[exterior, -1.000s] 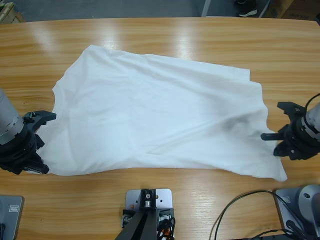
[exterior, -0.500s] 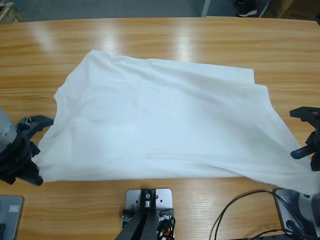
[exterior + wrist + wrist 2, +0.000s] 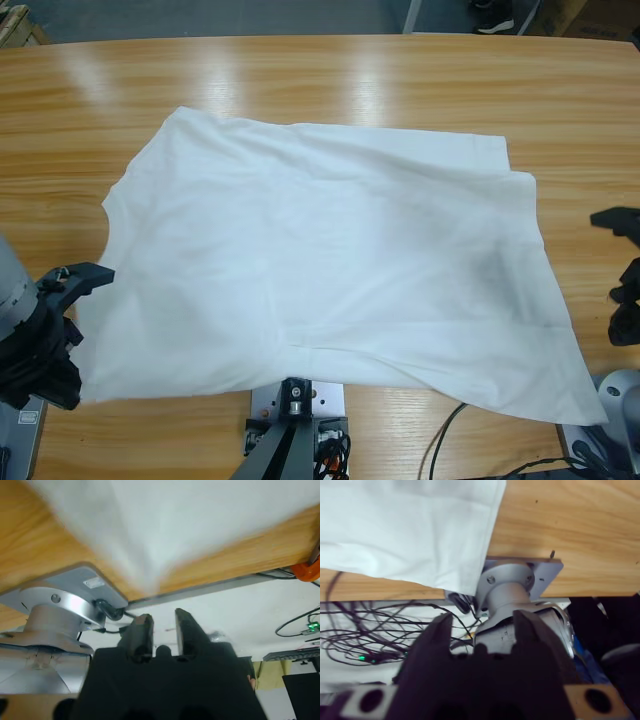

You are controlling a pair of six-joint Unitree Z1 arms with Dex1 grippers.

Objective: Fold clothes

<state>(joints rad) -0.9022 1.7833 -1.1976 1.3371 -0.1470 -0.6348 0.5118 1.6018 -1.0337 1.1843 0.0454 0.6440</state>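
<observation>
So you've got the plain white soft-fabric shirt (image 3: 330, 260) spread flat across the long wooden counter (image 3: 300, 80), and its near hem stops a bit short of the counter's front edge. To me this looks like the flatten-and-square-up step, with no fold made yet.

Your left gripper (image 3: 55, 320) sits right at the shirt's near corner. In the left wrist view (image 3: 162, 627) its jaws are apart with only a narrow gap and nothing pinched between them, and the cloth corner hangs just ahead of the tips. Your right gripper (image 3: 625, 280) is off to the side, clear of the shirt's edge. In the right wrist view (image 3: 482, 625) its jaws are spread wide and empty, with the other near corner ahead and off to one side of them.

My advice:
- grab each corner close to the hem seam, so you catch both layers and not just the top one
- come in low along the wood, because thin jersey like this slides away if you poke it from above
- lift both sides evenly, or the cloth will go on a diagonal

Material-wise it's limp, matte cotton-like knit with soft wrinkles across the middle and a faint grey shadowed patch towards the right gripper's side. The counter is glossy varnished wood, pretty slick, so I reckon the shirt will drag easily
</observation>
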